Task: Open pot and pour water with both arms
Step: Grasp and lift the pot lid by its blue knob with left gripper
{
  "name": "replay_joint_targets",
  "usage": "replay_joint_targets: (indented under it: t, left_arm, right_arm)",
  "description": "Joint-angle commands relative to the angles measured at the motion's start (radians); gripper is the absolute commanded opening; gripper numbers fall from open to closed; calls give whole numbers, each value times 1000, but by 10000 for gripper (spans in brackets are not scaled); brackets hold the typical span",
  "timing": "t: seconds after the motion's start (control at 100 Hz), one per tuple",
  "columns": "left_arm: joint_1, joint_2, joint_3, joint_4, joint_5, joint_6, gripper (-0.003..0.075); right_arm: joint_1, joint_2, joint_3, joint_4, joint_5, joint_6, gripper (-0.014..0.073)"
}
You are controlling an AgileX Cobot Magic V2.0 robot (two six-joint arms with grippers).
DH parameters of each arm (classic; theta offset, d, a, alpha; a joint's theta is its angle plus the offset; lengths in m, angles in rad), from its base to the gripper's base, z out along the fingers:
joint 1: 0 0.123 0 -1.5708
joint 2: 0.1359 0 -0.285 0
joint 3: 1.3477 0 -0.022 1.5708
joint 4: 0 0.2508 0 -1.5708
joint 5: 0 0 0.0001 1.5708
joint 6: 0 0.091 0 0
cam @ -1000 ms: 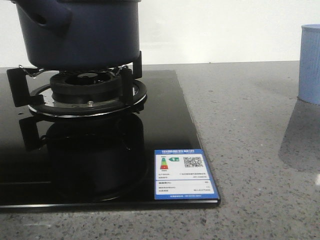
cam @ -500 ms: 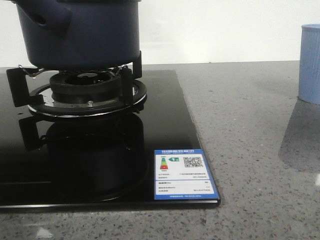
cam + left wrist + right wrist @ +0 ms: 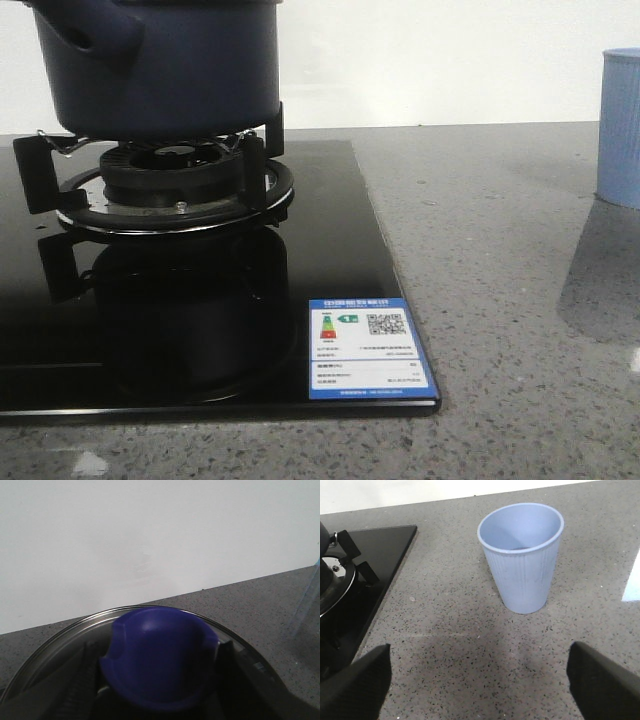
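The dark navy pot (image 3: 160,70) stands on the burner grate (image 3: 170,185), its stubby handle (image 3: 95,35) at the left; its top is cut off in the front view. In the left wrist view my left gripper (image 3: 157,680) sits over the steel-rimmed lid (image 3: 60,637), a finger (image 3: 230,670) on each side of the blue lid knob (image 3: 160,660), closed against it. My right gripper (image 3: 480,680) is wide open and empty over the counter, short of the light blue ribbed cup (image 3: 522,555). The cup also shows at the front view's right edge (image 3: 622,125).
The black glass hob (image 3: 340,250) has a blue energy label (image 3: 368,348) at its near right corner. Its edge shows in the right wrist view (image 3: 375,555). Grey speckled counter (image 3: 490,300) lies between hob and cup. A white wall stands behind.
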Motion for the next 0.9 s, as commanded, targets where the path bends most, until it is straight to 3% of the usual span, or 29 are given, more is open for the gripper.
replay_joint_targets:
  t: [0.0, 0.49, 0.89]
  left_arm:
    - [-8, -24, -38, 0, -76, 2, 376]
    - [1, -135, -40, 0, -144, 2, 377]
    - [131, -260, -40, 0, -122, 2, 377]
  right_arm:
    - [2, 14, -35, 12, -67, -10, 622]
    - [2, 14, -33, -17, -71, -13, 622]
    - [2, 43, 72, -19, -231, -21, 622]
